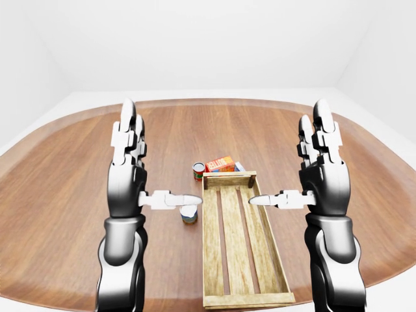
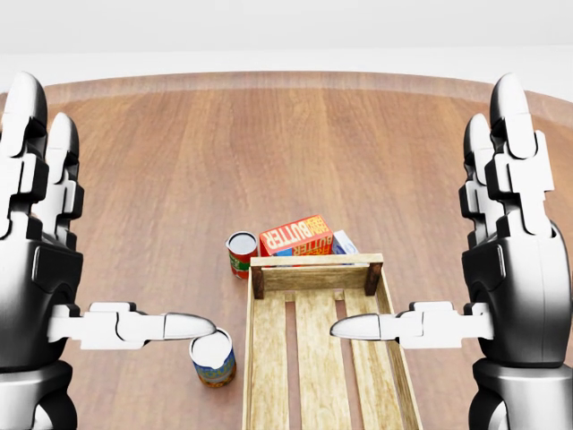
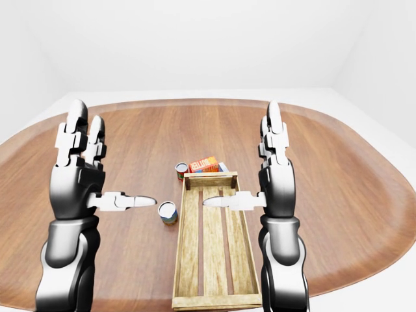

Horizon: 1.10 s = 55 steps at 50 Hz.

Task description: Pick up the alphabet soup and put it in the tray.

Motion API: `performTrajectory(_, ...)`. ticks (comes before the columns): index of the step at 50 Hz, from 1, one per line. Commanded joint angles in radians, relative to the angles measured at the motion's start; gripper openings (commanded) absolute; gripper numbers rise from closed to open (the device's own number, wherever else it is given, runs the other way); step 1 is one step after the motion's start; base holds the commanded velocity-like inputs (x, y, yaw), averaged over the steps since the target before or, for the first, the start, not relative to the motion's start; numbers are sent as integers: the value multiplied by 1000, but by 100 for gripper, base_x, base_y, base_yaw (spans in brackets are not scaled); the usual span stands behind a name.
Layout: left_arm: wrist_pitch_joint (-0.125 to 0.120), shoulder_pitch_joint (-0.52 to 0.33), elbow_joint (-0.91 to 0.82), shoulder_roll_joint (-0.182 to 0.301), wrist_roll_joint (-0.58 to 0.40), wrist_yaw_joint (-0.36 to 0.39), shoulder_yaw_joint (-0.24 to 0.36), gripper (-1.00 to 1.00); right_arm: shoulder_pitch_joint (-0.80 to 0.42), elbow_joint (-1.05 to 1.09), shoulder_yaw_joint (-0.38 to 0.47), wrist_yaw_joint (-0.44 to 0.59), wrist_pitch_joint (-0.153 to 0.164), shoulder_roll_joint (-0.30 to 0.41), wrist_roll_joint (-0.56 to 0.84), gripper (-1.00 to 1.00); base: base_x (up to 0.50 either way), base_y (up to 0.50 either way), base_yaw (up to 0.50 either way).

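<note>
1. Left hand and right hand are raised, fingers spread apart, holding nothing; probably a ready pose.
2. Two cans beside the empty tray: near can, far can. Which is soup, unclear.
3. Butter box sits beyond the tray.

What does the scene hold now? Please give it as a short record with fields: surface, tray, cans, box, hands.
surface: round wooden table
tray: long slatted wooden tray, nothing inside it
near can: can upright, left of the tray in the head view; label too small to read
far can: red can upright, by the tray's top left corner
box: orange butter box lying just above the tray's top end, with a blue-white item beside it
left hand: left hand raised, open, holding nothing
right hand: right hand raised, open, holding nothing
</note>
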State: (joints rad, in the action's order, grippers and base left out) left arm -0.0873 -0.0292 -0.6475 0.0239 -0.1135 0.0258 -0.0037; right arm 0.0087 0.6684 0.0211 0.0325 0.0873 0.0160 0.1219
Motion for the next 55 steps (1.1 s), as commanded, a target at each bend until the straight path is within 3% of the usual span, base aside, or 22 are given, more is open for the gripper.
performTrajectory(1, 0, -23, 78, 9, -94, 33, 0, 100, 0, -16, 3, 6, 0, 1, 0, 100, 0, 0, 0)
performTrajectory(13, 0, -127, 328, 93, -338, 186, 22, 100, 3, -26, 2, 5, 0, 1, 3, 100, 0, 0, 0)
performTrajectory(17, 0, -153, 395, 99, -396, 224, 37, 100, 4, -26, 7, 6, 0, 3, 6, 100, 0, 0, 0)
performTrajectory(31, 0, -212, 568, 112, -518, 291, 26, 100, 26, -163, 105, 17, 0, 37, 77, 100, 0, 0, 0)
performTrajectory(39, 0, -233, 590, 126, -600, 366, 33, 100, 30, -215, 122, 28, 0, 49, 155, 100, 0, 0, 0)
performTrajectory(47, 0, -231, 618, 119, -632, 389, 25, 100, 32, -235, 131, 50, 0, 54, 210, 100, 0, 0, 0)
performTrajectory(55, 0, -286, 673, 130, -670, 425, 19, 100, 24, -255, 123, 46, 0, 48, 219, 100, 0, 0, 0)
